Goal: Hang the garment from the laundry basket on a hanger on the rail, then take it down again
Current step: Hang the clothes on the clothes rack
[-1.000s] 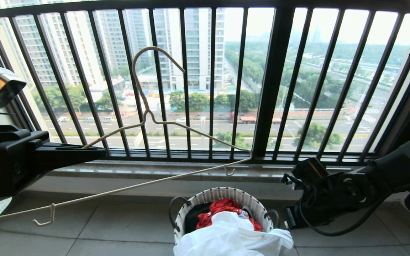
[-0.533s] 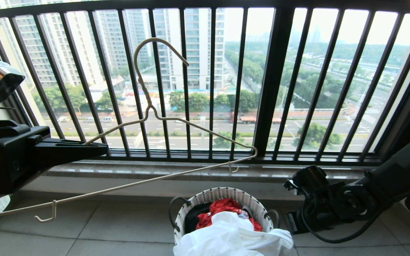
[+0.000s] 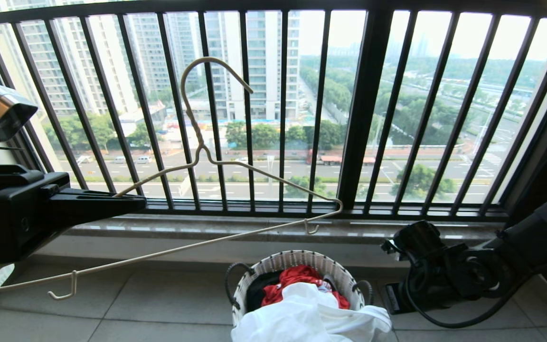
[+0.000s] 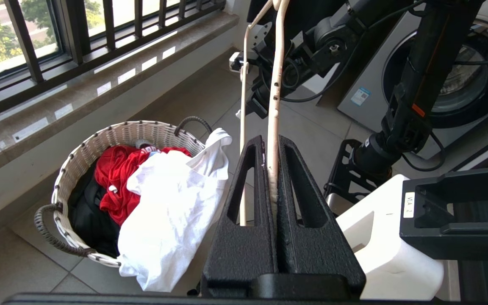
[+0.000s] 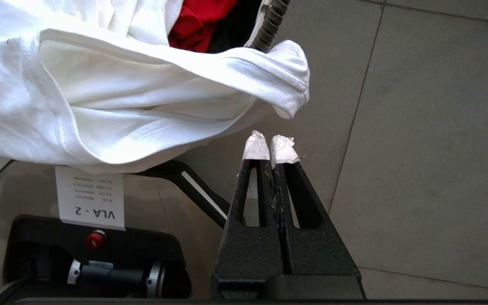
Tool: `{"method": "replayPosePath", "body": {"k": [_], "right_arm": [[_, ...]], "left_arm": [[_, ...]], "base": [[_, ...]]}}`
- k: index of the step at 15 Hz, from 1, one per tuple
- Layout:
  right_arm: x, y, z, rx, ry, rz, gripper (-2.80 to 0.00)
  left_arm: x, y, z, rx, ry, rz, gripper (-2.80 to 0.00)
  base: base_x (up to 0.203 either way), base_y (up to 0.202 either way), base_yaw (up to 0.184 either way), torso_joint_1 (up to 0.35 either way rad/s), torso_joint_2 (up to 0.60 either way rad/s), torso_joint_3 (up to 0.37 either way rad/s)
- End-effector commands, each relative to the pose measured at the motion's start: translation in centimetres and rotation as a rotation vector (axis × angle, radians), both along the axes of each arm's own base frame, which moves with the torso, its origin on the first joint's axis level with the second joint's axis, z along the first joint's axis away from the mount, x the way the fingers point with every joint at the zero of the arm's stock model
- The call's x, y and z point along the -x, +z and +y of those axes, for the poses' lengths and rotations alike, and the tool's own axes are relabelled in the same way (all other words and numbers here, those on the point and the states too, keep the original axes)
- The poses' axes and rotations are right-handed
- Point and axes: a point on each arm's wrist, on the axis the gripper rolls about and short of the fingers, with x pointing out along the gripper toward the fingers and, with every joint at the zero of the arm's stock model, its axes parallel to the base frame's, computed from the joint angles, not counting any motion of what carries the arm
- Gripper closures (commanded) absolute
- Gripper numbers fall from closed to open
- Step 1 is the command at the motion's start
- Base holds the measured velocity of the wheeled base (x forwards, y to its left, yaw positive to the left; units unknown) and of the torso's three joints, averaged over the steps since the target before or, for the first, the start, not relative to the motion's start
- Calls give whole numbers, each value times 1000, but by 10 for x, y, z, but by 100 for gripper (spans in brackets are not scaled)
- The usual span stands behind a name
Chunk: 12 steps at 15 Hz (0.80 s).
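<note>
My left gripper [image 3: 136,205] is shut on one shoulder of the thin cream wire hanger [image 3: 201,151], holding it tilted in front of the window bars. The wire [image 4: 273,84] shows pinched between the black fingers of the left gripper [image 4: 271,142]. The white garment [image 3: 311,313] spills over the near rim of the laundry basket [image 3: 292,260] on the floor. My right gripper [image 5: 270,146] is shut and empty, low over the tiles, its taped tips just short of a drooping fold of the garment [image 5: 269,72]. The rail is out of view.
Black window railing [image 3: 363,109] and a stone sill [image 3: 254,232] stand behind the basket. A red garment [image 3: 302,278] and a black one [image 3: 257,292] lie in it. A washing machine [image 4: 460,76] stands beyond my right arm [image 3: 468,275]. My white base [image 4: 388,237] is close below.
The hanger has rocked slightly in the left grip, hook rising then settling. My right arm has shifted a little to the right and lower beside the basket.
</note>
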Motion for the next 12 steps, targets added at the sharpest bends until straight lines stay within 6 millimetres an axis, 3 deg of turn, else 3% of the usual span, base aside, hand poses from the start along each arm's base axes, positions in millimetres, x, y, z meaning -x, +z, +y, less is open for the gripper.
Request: {"method": "replayPosePath", "body": {"k": [1,4,7,12], "right_arm": [[1,5,0,-10,-10,-13,0],[5,3,2,-9,-4,-2,0],[7,3,3,-12,-6,2,0],[11,3,12,-22,2,6,0]], "left_arm": [[0,0,0,2,-5,-1,0],[0,5,0,14,0,15,0],[8,25,0,74,24,93,0],[8,25,0,73,27,90,0]], "base": [[0,0,0,0,0,0],[0,0,0,0,0,0],[0,0,0,-1,1,-9],[0,0,0,0,4,-167]]}}
